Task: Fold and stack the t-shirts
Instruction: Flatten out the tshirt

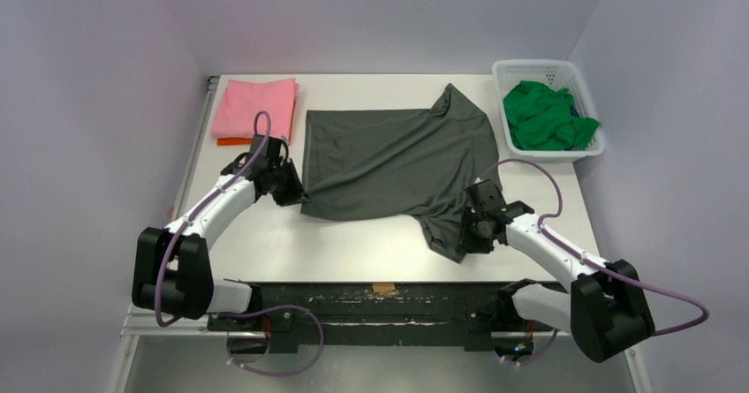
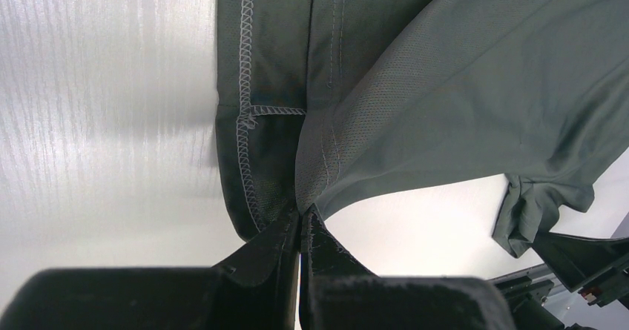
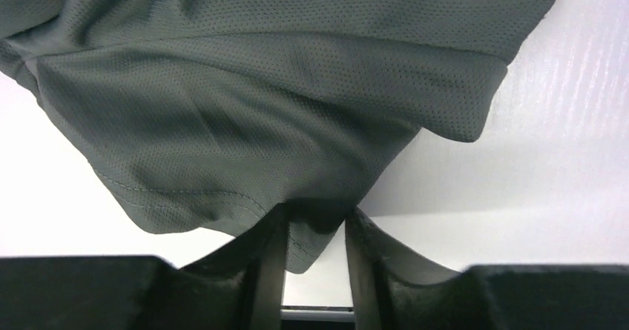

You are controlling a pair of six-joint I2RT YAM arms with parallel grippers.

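The charcoal-grey t-shirt (image 1: 397,159) lies spread on the middle of the table (image 1: 265,243). The left gripper (image 2: 300,222) is closed tight on its near-left hem corner. The right gripper (image 3: 315,230) is a little open, with the near sleeve's cloth between its fingers. The pink t-shirt (image 1: 256,106) lies folded on the orange one (image 1: 231,141); the green t-shirt (image 1: 543,115) sits in the white basket (image 1: 530,68).

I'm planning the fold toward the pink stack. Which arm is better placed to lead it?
Probably the left. The left gripper pinches the grey t-shirt at its hem corner, nearest the pink t-shirt. The right gripper has bunched sleeve cloth between its fingers.
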